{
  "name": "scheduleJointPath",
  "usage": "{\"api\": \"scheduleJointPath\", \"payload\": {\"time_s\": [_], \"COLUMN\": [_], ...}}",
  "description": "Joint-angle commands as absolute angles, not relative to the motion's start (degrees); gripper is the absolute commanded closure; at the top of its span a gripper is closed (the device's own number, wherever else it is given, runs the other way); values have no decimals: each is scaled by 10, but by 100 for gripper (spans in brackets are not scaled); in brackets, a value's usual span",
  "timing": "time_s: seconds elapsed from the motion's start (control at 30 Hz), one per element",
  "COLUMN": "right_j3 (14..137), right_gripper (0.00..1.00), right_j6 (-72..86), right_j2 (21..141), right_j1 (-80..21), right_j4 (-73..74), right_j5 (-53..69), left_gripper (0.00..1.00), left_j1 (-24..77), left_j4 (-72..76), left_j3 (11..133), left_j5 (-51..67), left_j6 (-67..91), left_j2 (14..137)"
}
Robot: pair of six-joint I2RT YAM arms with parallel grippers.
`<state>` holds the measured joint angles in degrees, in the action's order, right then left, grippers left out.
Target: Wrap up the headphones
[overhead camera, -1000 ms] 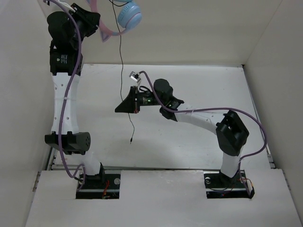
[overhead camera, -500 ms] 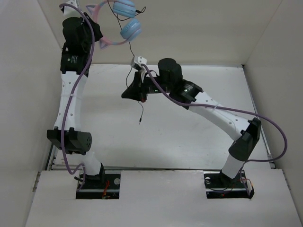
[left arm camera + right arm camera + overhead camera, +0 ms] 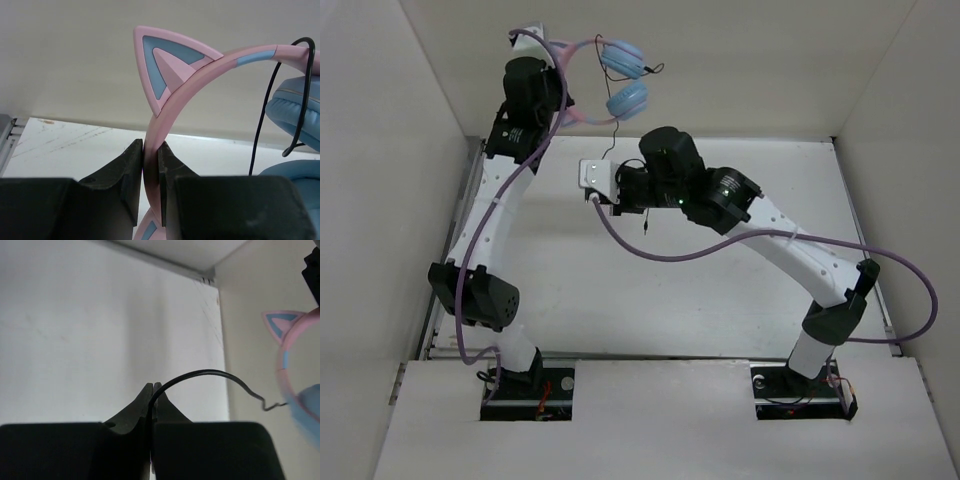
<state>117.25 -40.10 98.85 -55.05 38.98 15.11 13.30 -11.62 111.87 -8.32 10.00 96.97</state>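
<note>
Right, I have the headphones (image 3: pixel 621 58) up in the air by the back wall, well above the counter (image 3: pixel 720 320). My left gripper (image 3: pixel 151 155) is pinching the pink headband (image 3: pixel 172 92) just below one cat ear, with a finger pressed flat against each side of the band. The blue ear cups (image 3: pixel 628 99) hang out to the side of that grip.

The thin black cable (image 3: pixel 210 374) drops from the cups towards my right gripper (image 3: pixel 153 390), which is pressed together on it. The cable arcs out from between the tips and kinks once on its way to the cups. In the overhead view a short free tail with the plug dangles below that gripper.

I judge this to be the winding step, and early in it. A loose loop sits by the upper cup, but I can make out no snug turns around the band.

The next move calls for the left side to hold steady as an anchor. The right side should carry the cable around the band or cups under light tension. The pinch on so thin a cable looks slim, so I would go slowly. Too hard a pull could drag it out or twist the band in the left grip.
</note>
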Motion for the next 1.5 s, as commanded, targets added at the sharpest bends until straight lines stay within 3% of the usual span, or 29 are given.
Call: {"api": "scheduleJointPath", "payload": {"time_s": [0.0, 0.27, 0.53, 1.07, 1.47], "right_j3": [1213, 1219, 1227, 1187, 1201], "right_gripper": [100, 100, 100, 100, 92], "right_j6": [-566, -748, -874, -914, -879], "right_j2": [996, 998, 1002, 1019, 1049], "right_j1": [-562, -552, -539, -469, -422], "right_j4": [454, 368, 331, 285, 285], "right_j5": [15, -165, -227, -207, -161], "left_gripper": [100, 100, 100, 100, 100], "left_j1": [152, 184, 203, 261, 290], "left_j4": [-44, -38, -44, -85, -106], "left_j3": [1083, 963, 901, 857, 842], "left_j5": [-96, -105, -101, -54, -32], "left_j6": [84, 62, 55, 76, 96], "left_j2": [920, 871, 845, 795, 768]}}
